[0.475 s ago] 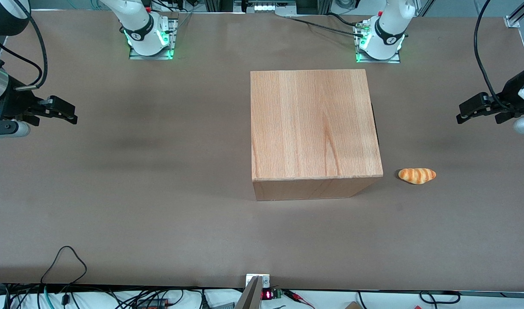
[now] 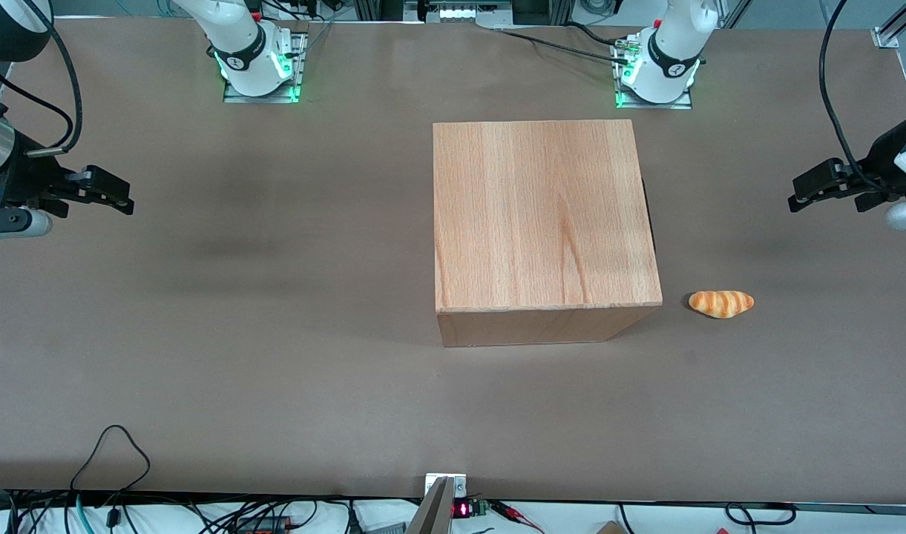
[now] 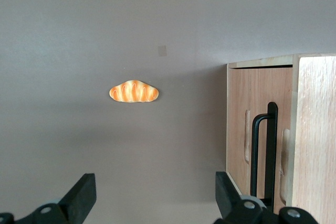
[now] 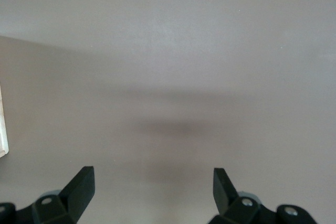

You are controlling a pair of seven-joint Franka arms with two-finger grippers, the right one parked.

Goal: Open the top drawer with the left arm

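Left arm's gripper [image 2: 798, 199] hangs wide open, empty, well apart from the wooden cabinet [image 2: 542, 215], toward the working arm's end. The top drawer [image 3: 261, 129] sits closed (front facing that arm). Rigid; probably slides stiffly; grasp black bar handle [image 3: 264, 150] mid-length.
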